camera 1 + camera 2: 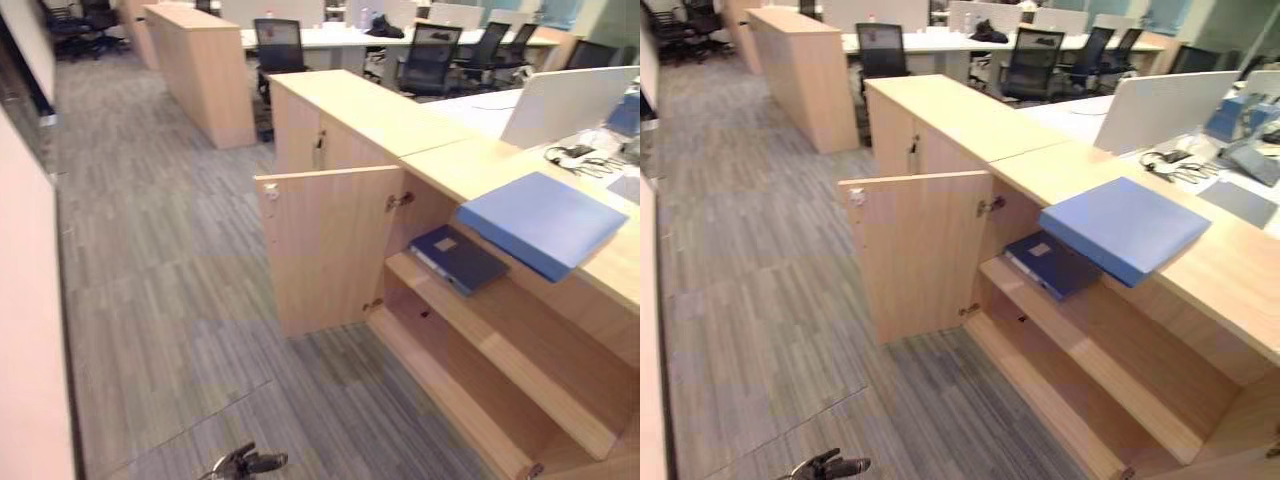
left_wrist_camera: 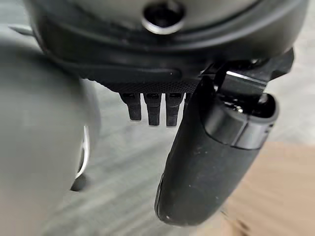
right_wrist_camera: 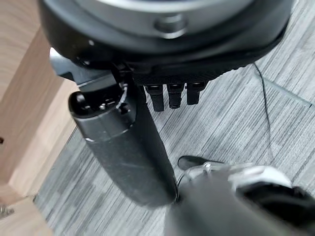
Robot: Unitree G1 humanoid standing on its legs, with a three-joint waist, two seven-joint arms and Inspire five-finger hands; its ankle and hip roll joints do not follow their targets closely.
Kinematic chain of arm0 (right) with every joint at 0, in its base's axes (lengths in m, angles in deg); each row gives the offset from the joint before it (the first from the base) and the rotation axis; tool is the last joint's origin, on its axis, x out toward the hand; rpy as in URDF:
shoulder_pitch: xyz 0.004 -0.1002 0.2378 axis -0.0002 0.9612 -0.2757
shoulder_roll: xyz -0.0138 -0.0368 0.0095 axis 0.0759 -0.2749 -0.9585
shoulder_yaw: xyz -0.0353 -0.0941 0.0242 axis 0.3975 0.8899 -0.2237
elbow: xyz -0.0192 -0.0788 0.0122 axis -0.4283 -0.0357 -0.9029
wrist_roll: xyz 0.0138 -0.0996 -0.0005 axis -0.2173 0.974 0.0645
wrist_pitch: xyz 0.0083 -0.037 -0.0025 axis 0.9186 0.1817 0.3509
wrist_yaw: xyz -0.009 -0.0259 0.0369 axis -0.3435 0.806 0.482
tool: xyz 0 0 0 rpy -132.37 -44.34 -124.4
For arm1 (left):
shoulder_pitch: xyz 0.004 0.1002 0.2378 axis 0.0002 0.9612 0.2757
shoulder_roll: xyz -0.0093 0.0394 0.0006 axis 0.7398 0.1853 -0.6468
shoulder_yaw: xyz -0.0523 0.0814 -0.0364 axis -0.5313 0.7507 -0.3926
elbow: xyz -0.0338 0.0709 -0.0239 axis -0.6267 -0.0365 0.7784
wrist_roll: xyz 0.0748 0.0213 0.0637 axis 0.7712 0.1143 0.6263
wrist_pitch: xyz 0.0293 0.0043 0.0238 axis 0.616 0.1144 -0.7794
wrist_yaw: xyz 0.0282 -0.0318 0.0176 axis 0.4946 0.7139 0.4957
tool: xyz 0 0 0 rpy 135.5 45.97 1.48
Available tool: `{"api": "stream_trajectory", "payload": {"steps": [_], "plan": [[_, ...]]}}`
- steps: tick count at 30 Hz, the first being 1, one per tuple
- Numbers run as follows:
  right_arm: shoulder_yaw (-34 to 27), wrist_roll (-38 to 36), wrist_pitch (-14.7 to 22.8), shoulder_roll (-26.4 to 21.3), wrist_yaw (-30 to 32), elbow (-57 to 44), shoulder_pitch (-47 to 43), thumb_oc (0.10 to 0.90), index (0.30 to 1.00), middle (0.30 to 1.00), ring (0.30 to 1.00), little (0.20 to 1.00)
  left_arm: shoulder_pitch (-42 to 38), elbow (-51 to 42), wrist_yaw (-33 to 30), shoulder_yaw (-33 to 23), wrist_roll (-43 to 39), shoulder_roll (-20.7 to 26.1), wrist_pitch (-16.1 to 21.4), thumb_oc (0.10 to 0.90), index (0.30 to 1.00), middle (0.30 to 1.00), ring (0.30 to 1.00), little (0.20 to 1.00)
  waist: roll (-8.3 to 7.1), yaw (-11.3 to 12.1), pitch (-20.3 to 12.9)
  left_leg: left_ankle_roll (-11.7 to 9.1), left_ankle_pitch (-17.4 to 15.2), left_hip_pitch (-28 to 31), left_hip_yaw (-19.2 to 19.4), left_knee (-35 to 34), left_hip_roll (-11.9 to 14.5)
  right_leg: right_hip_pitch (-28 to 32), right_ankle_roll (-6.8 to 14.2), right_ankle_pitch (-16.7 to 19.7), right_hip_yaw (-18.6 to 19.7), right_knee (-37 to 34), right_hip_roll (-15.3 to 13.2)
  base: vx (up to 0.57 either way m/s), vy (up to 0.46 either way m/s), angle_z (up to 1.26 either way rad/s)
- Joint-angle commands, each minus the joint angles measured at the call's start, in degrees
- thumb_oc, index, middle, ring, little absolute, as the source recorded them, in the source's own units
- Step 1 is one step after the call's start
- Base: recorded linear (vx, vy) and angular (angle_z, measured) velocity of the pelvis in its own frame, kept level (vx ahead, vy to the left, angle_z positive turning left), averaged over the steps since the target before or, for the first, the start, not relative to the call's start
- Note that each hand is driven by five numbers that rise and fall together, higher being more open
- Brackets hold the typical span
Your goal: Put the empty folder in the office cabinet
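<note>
Hanging open and empty, left hand [image 2: 206,162] and right hand [image 3: 123,152], needing to be reaching for the light-blue folder [image 1: 541,222] overhanging the cabinet top [image 1: 470,165], supporting it underneath before lowering toward the shelf [image 1: 470,315].

Light blue folder [image 1: 541,222], dark navy binder [image 1: 458,257], pale wood cabinet [image 1: 330,250], grey striped carpet [image 1: 160,300], black chairs [image 1: 430,60].

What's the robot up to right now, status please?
Left hand and right hand open, holding nothing. Light blue folder on cabinet top. Door open.
</note>
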Motion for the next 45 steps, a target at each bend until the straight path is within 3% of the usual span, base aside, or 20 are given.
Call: {"api": "stream_trajectory", "payload": {"steps": [1, 3, 4, 5, 6, 9, 11, 13, 14, 17, 18, 19, 20, 22, 26, 33, 38, 40, 42, 45], "plan": [[-1.8, 3.2, 1.1, -1.4, -0.4, 0.3, -3.2, 0.8, 0.9, 0.9, 0.9, 0.9, -0.1, 3.3, -1.9, -0.9, 0.6, 1.3, 0.2, 0.8, 0.9, 0.9, 0.9, 0.9, -0.21, 4.5, 4.6, 2.3, 7.2, 2.6, -0.6, -16.2, -3.3, 1.3, 8.8, -1.1, -3.8, 1.1, -7.0, 0.22, 0.116, -0.39], [-1.3, 3.9, 1.5, -1.1, -0.4, 0.0, -2.9, 0.8, 0.9, 0.9, 0.9, 0.9, 0.2, 5.2, -2.3, -1.9, 1.0, 1.6, 0.3, 0.8, 0.9, 0.9, 0.9, 0.9, 0.26, 5.1, 5.2, 0.7, 12.8, 1.4, -4.2, -25.6, -4.6, 3.1, 9.0, -1.8, -2.7, 0.7, -6.3, 0.22, 0.117, -0.35], [-1.2, 3.9, 1.5, -1.1, -0.4, 0.0, -2.9, 0.8, 0.9, 0.9, 0.9, 0.9, 0.2, 5.2, -2.3, -1.9, 1.0, 1.6, 0.3, 0.8, 0.9, 0.9, 0.9, 0.9, 0.2, 5.0, 5.2, 0.7, 13.1, 1.7, -4.2, -26.2, -4.8, 3.2, 9.0, -1.8, -2.7, 0.6, -6.3, 0.25, 0.145, -0.29], [-0.8, 5.0, 1.5, -0.9, -0.6, 0.5, -2.3, 0.8, 0.9, 0.9, 0.9, 0.9, 0.5, 6.1, -2.9, -3.2, 0.9, 1.7, 0.5, 0.8, 0.9, 0.9, 0.9, 0.9, 1.08, 6.0, 5.7, -0.4, 18.0, 0.3, -7.0, -35.4, -4.8, 5.0, 9.1, -3.0, -1.8, 1.1, -6.1, 0.27, 0.162, -0.16], [-0.7, 5.6, 1.7, -1.0, -0.2, 0.7, -2.2, 0.8, 0.9, 0.9, 0.9, 0.9, 0.5, 5.9, -4.2, -3.8, 1.4, 2.1, 1.1, 0.8, 0.9, 0.9, 0.9, 0.9, 1.29, 6.5, 6.2, -0.6, 19.4, -0.7, -7.9, -39.0, -5.0, 5.8, 8.9, -4.1, -1.5, 1.6, -6.0, 0.34, 0.21, -0.1], [-0.7, 6.0, 1.8, -1.0, 0.4, 0.9, -2.3, 0.8, 0.9, 0.9, 0.9, 0.9, 0.4, 5.7, -5.8, -4.6, 1.4, 2.0, 1.4, 0.8, 0.9, 0.9, 0.9, 0.9, 1.72, 7.4, 6.6, -1.6, 19.5, -3.9, -11.3, -39.9, -5.0, 6.7, 8.5, -5.3, 0.4, 2.4, -5.5, 0.2, 0.114, -0.16], [-0.7, 6.0, 1.7, -0.5, 0.6, 2.0, -2.1, 0.8, 0.9, 0.9, 0.9, 0.9, 1.2, 5.3, -7.1, -6.0, -0.7, 0.9, 2.2, 0.8, 0.9, 0.9, 0.9, 0.9, 2.16, 9.0, 6.1, -2.3, 18.4, -4.2, -17.2, -39.9, -5.5, 8.7, 8.9, -7.1, 4.1, 2.7, -4.6, 0.37, 0.253, -0.23], [-0.8, 6.3, 2.0, 0.0, 0.7, 2.3, -1.8, 0.8, 0.9, 0.9, 0.9, 0.9, 1.5, 4.7, -7.0, -5.1, -0.4, 0.2, 2.2, 0.8, 0.9, 0.9, 0.9, 0.9, 3.19, 9.5, 5.2, -2.2, 21.1, -3.2, -20.5, -39.9, -6.2, 9.6, 9.2, -7.2, 4.9, 2.5, -4.6, 0.21, 0.234, -0.65], [-0.8, 6.3, 2.0, 0.0, 0.7, 2.3, -1.8, 0.8, 0.9, 0.9, 0.9, 0.9, 1.5, 4.7, -7.0, -5.1, -0.4, 0.2, 2.2, 0.8, 0.9, 0.9, 0.9, 0.9, 3.19, 9.5, 5.2, -2.2, 21.1, -3.2, -20.4, -39.9, -6.2, 9.6, 9.2, -7.2, 4.9, 2.5, -4.6, 0.35, 0.287, -1.0], [-1.1, 5.6, 1.8, 0.9, 0.6, 1.8, -1.9, 0.8, 0.9, 0.9, 0.9, 0.9, 0.5, 3.4, -6.3, -2.9, 0.1, 0.8, 2.1, 0.8, 0.9, 0.9, 0.9, 0.9, 2.05, 9.2, 3.0, 0.3, 19.9, -0.9, -19.3, -36.4, -8.9, 11.1, 12.2, -6.8, 6.2, 3.9, -9.4, 0.36, 0.351, -0.58], [-1.1, 5.6, 1.8, 0.9, 0.6, 1.8, -1.9, 0.8, 0.9, 0.9, 0.9, 0.9, 0.5, 3.4, -6.3, -2.9, 0.1, 0.8, 2.1, 0.8, 0.9, 0.9, 0.9, 0.9, 2.06, 9.1, 3.0, 0.3, 19.9, -1.0, -19.3, -36.4, -8.9, 11.0, 12.2, -6.8, 6.2, 3.9, -9.4, 0.29, 0.376, -0.42], [-0.6, 5.2, 1.9, 1.6, 0.4, 0.9, -2.4, 0.8, 0.9, 0.9, 0.9, 0.9, -0.1, 2.5, -6.3, -2.1, 1.4, 1.6, 2.1, 0.8, 0.9, 0.9, 0.9, 0.9, 1.85, 8.2, 1.7, 2.1, 18.3, 1.0, -17.3, -36.4, -10.4, 9.2, 13.6, -5.3, 7.5, 6.2, -12.5, 0.19, 0.259, -0.5], [-0.6, 5.2, 1.9, 1.6, 0.4, 0.8, -2.4, 0.8, 0.9, 0.9, 0.9, 0.9, -0.1, 2.5, -6.3, -2.1, 1.4, 1.6, 2.1, 0.8, 0.9, 0.9, 0.9, 0.9, 1.79, 8.4, 1.7, 2.1, 18.3, 1.1, -17.2, -36.4, -10.4, 9.2, 13.7, -5.3, 7.6, 6.3, -12.6, 0.33, 0.455, -0.82], [0.7, 5.4, 2.3, 2.2, 0.3, -1.5, -3.2, 0.8, 0.9, 0.9, 0.9, 0.9, -0.7, 0.2, -6.0, 0.1, 4.0, 2.8, 2.3, 0.8, 0.9, 0.9, 0.9, 0.9, 1.59, 7.5, 0.1, 4.3, 16.6, 3.9, -14.4, -37.8, -12.8, 7.4, 15.3, -3.1, 8.2, 8.4, -15.6, 0.25, 0.341, -0.75], [1.9, 6.2, 2.3, 3.3, 0.3, -3.5, -3.5, 0.8, 0.9, 0.9, 0.9, 0.9, -0.6, -0.4, -5.3, 1.3, 5.6, 3.0, 1.9, 0.8, 0.9, 0.9, 0.9, 0.9, 1.83, 6.2, -1.2, 6.7, 14.4, 7.5, -12.5, -39.2, -16.4, 6.4, 17.1, -0.3, 9.2, 10.7, -18.8, 0.2, 0.241, -0.29], [1.3, 6.8, 2.0, 3.1, -0.3, -3.5, -2.8, 0.8, 0.9, 0.9, 0.9, 0.9, 1.9, 1.5, -3.4, 2.7, 8.6, 1.9, 1.0, 0.8, 0.9, 0.9, 0.9, 0.9, 3.11, 5.4, -1.7, 9.2, 11.4, 11.6, -12.2, -39.7, -20.3, 5.1, 18.3, 5.1, 8.8, 15.8, -22.7, 0.12, 0.124, -0.1], [0.9, 6.4, 2.2, 2.4, -0.2, -3.9, -2.8, 0.8, 0.9, 0.9, 0.9, 0.9, 3.2, 2.1, -2.2, 3.0, 9.7, 2.1, 0.4, 0.8, 0.9, 0.9, 0.9, 0.9, 3.93, 5.5, 0.1, 10.7, 9.8, 14.2, -11.2, -39.9, -21.1, 1.9, 17.4, 9.3, 9.1, 24.7, -25.2, 0.06, 0.055, -0.18], [0.8, 6.3, 2.3, 2.3, -0.2, -4.9, -2.6, 0.8, 0.9, 0.9, 0.9, 0.9, 4.0, 2.5, -2.0, 2.3, 10.1, 2.4, 0.0, 0.8, 0.9, 0.9, 0.9, 0.9, 3.93, 5.8, 1.2, 10.5, 7.9, 16.4, -10.0, -39.9, -20.9, 0.5, 18.3, 9.6, 6.5, 27.3, -27.9, 0.09, -0.016, -0.34], [0.8, 6.0, 2.7, 2.0, -0.5, -7.1, -3.2, 0.8, 0.9, 0.9, 0.9, 0.9, 3.9, 3.9, -2.0, 0.4, 9.5, 2.7, -0.2, 0.8, 0.9, 0.9, 0.9, 0.9, 4.29, 5.9, 2.7, 8.6, 7.4, 16.1, -6.4, -39.9, -17.7, -1.5, 18.7, 8.8, -0.8, 19.2, -28.3, 0.03, -0.228, -0.88], [1.1, 5.4, 3.0, 1.9, -0.5, -8.0, -3.7, 0.8, 0.9, 0.9, 0.9, 0.9, 3.5, 4.3, -2.3, -0.8, 7.8, 2.8, 0.1, 0.8, 0.9, 0.9, 0.9, 0.9, 4.2, 5.3, 3.9, 7.2, 7.4, 16.4, -4.9, -39.9, -15.2, -4.2, 19.4, 10.8, -1.9, 11.9, -26.5, 0.04, -0.303, -1.02]]}}
